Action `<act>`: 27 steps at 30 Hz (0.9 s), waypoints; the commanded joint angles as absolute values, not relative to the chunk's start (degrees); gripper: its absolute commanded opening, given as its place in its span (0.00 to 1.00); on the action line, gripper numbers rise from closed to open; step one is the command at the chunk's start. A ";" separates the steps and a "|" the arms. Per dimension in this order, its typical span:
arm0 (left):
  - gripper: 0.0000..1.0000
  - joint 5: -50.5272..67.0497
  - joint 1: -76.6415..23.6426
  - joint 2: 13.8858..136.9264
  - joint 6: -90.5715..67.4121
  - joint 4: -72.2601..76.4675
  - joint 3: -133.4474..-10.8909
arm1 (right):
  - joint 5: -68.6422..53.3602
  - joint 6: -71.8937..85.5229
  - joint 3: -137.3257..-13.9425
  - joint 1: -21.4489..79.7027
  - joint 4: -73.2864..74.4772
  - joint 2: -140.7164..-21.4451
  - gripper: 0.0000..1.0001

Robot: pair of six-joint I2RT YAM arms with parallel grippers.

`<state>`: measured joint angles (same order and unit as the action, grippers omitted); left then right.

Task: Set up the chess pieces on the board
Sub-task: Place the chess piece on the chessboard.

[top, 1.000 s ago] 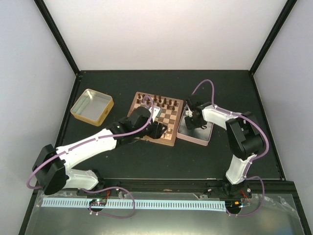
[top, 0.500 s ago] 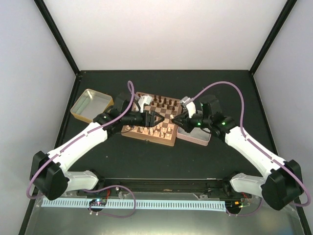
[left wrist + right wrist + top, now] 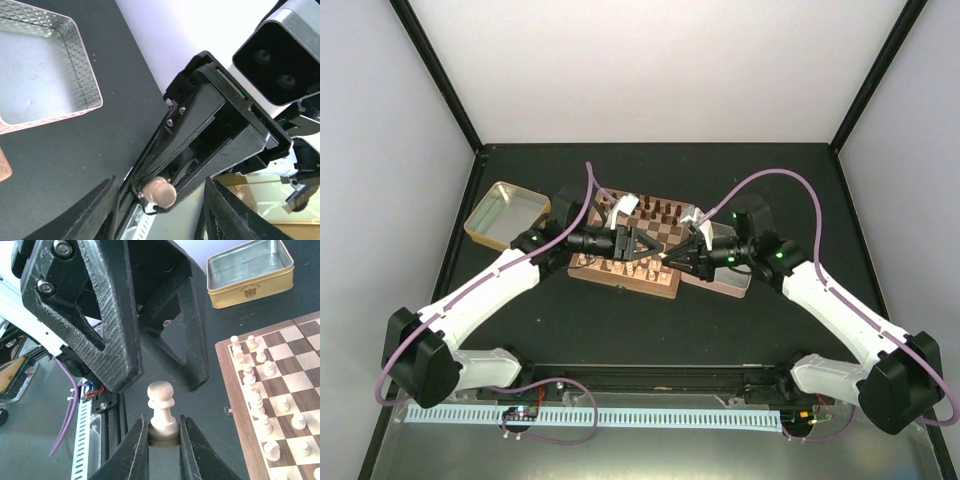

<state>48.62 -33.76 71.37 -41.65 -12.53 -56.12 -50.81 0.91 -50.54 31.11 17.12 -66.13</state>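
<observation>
Mid-air handover above the board (image 3: 658, 283), around the middle of the surface. Right claw (image 3: 163, 430) pinching a light pawn (image 3: 160, 405) by its base, head aimed at the left claw (image 3: 645, 246), spread wide and not yet touching. Best to ease the spread fingers either side of the pawn's head, close squarely, and release the base only then; otherwise a drop seems likely. Right wrist view only: light chess pieces (image 3: 257, 405) ranked along the board's near edge, yellow tin (image 3: 250, 272) toward the far left corner. Left wrist view only: pawn end-on, silver tin (image 3: 45, 75) behind.
</observation>
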 commanded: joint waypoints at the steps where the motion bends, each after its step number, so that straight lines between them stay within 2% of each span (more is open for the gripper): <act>1: 0.45 52.55 -33.51 72.95 -43.00 -10.15 -56.78 | -53.93 -1.18 -52.16 31.42 17.53 -66.85 0.06; 7: 0.31 54.30 -33.95 74.47 -42.68 -9.94 -56.78 | -53.50 -1.18 -53.12 31.38 17.75 -68.36 0.06; 13: 0.07 54.62 -34.09 75.12 -42.14 -10.27 -56.58 | -52.78 -0.37 -53.58 31.38 17.56 -68.84 0.07; 15: 0.04 53.75 -34.10 75.23 -41.55 -10.87 -56.69 | -52.51 0.20 -53.09 31.37 17.24 -68.31 0.14; 19: 0.02 47.80 -33.76 74.86 -38.44 -14.67 -57.38 | -48.16 2.75 -51.92 31.38 18.78 -66.75 0.44; 20: 0.02 44.34 -33.62 74.69 -37.05 -16.45 -57.62 | -46.30 4.02 -51.16 31.38 18.69 -66.22 0.49; 23: 0.02 29.74 -33.62 74.45 -32.64 -25.31 -59.13 | -40.56 7.73 -48.03 31.33 18.19 -64.08 0.56; 27: 0.02 12.67 -33.60 74.49 -28.37 -29.91 -59.40 | -28.60 14.97 -44.01 31.29 16.91 -61.51 0.57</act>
